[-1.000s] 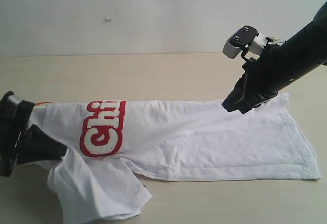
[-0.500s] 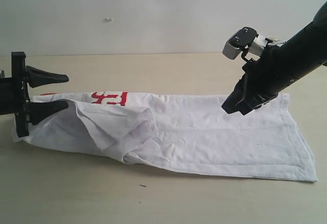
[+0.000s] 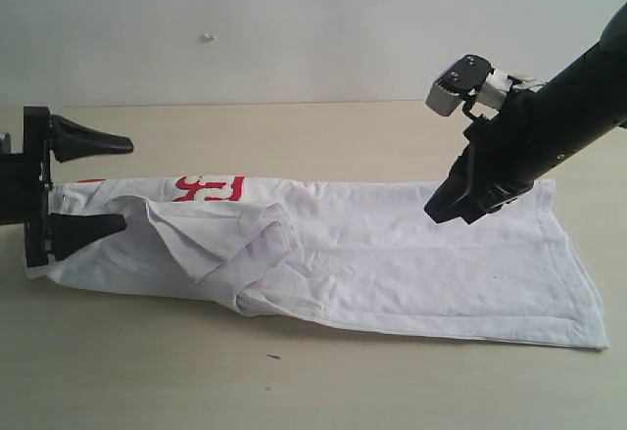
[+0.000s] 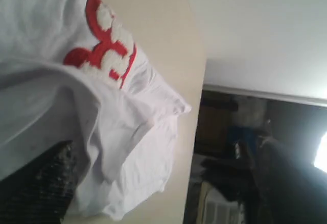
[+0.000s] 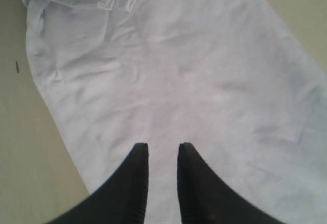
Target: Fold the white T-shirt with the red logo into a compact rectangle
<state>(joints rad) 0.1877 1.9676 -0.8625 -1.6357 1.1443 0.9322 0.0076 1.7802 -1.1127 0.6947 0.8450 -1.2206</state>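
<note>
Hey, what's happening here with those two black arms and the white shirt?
Two robot arms are folding a white T-shirt on a pale table. The shirt lies as a long narrow strip, with a flap folded over near its left end, so only a sliver of the red logo shows. The left gripper stands wide open at that end, gripping nothing. The right gripper, fingers nearly together, is over the other end, holding nothing.

The T-shirt (image 3: 392, 254) is laid out on the table (image 3: 294, 381), left gripper (image 3: 125, 183) at its left end, right gripper (image 3: 446, 210) above its right part, logo (image 3: 208, 188) at its back-left edge.
</note>
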